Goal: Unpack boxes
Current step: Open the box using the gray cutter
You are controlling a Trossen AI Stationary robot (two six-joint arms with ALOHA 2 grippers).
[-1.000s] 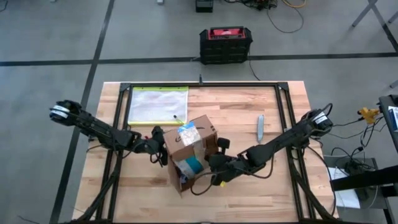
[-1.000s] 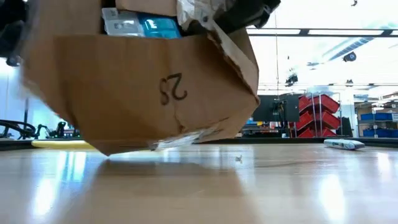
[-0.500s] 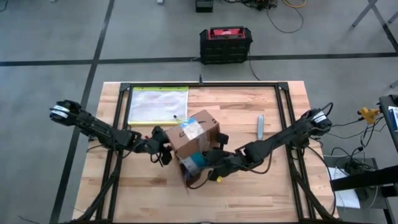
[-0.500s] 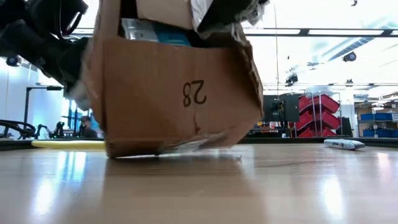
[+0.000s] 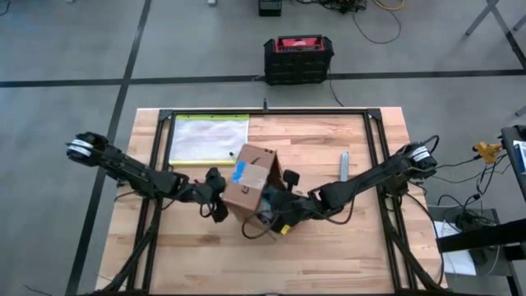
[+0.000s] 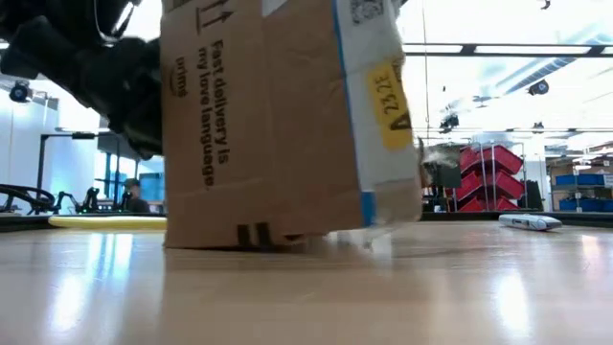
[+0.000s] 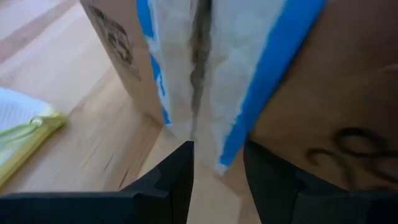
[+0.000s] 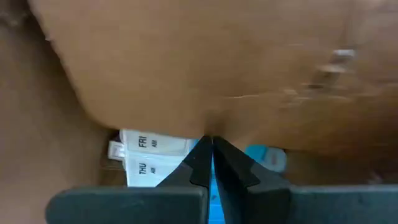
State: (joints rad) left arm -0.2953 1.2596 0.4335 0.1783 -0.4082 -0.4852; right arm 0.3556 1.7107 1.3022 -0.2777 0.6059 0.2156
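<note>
Box (image 5: 249,182) is standing near the middle of the table (image 5: 329,247), just in front of the yellow-edged pouch (image 5: 209,138), with your two grippers pressing in on either side of it. Your left gripper (image 7: 217,163) is sitting at the taped corner with its fingers (image 7: 172,176) parted and the cardboard clamped between them. Your right gripper (image 8: 212,152) is reaching into the box with its fingers fully closed; you cannot tell whether it is pinching anything.

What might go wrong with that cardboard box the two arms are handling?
The box stands tipped up on the table, so it might topple. The right gripper, shut inside it, pinches only a cardboard edge that could slip. A white and blue item inside might spill out.
</note>
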